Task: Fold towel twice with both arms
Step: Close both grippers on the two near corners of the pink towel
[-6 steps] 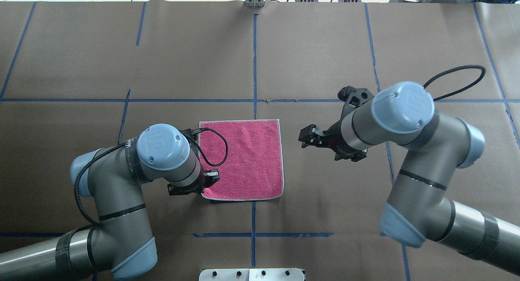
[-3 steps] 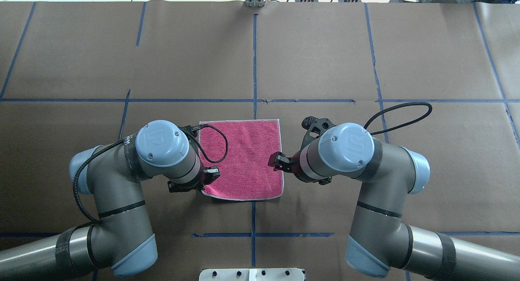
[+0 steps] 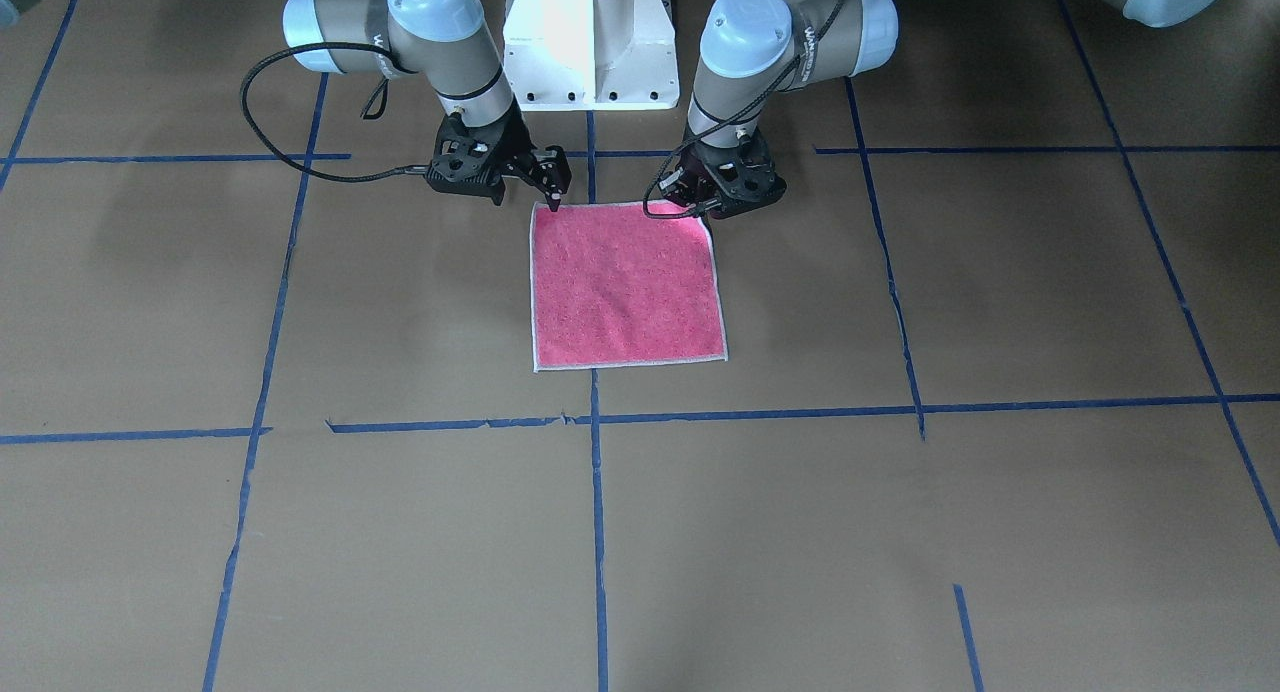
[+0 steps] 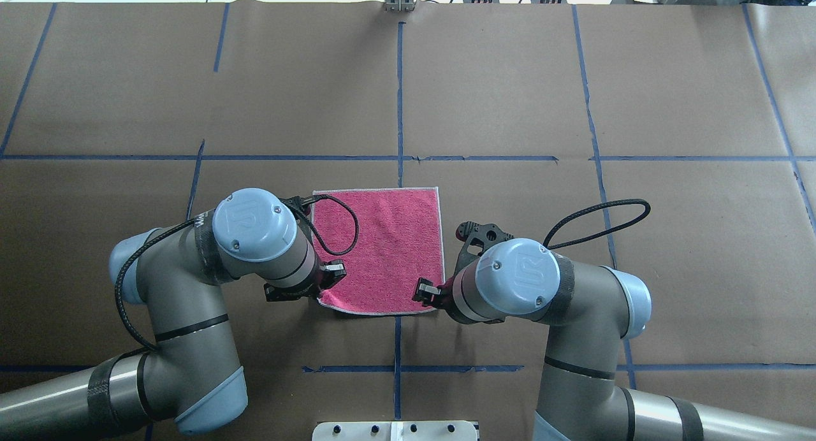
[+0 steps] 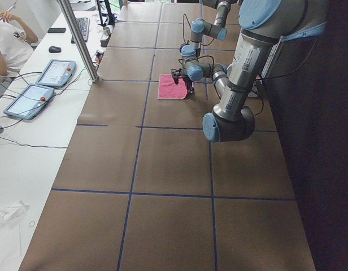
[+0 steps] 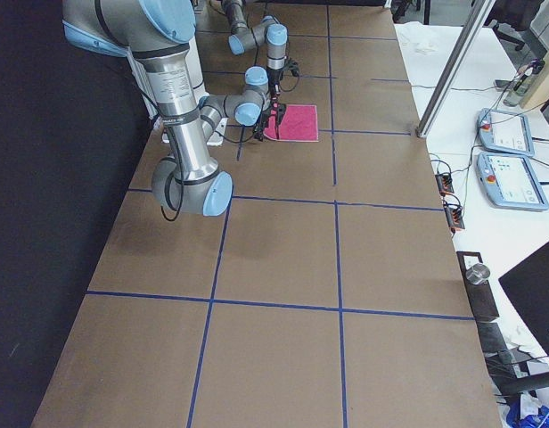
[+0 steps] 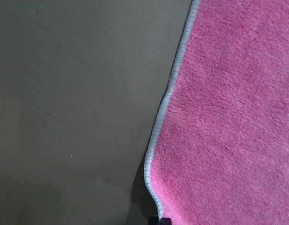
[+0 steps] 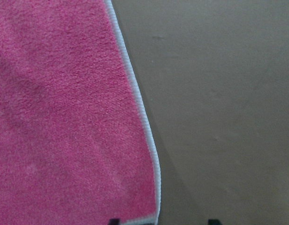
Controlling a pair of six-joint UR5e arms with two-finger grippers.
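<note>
A small square terry towel [image 4: 382, 250], bright pink with pale stitched edging, lies flat and pink face up just left of centre in the overhead view, on the brown paper-covered table [image 4: 542, 78]. It looks light, soft and floppy to me, so it would likely sag from any single hold. The two corners along its lower edge seem the sensible places to take it. Being square, it has no real long axis, and its sides run parallel to the blue tape lines [image 4: 400, 97]. The black left gripper [image 4: 331, 276] sits at the lower left corner, fingers apparently nipped together on the edging. The black right gripper [image 4: 426, 293] stands at the lower right corner with fingers spread, straddling the hem and holding nothing.
</note>
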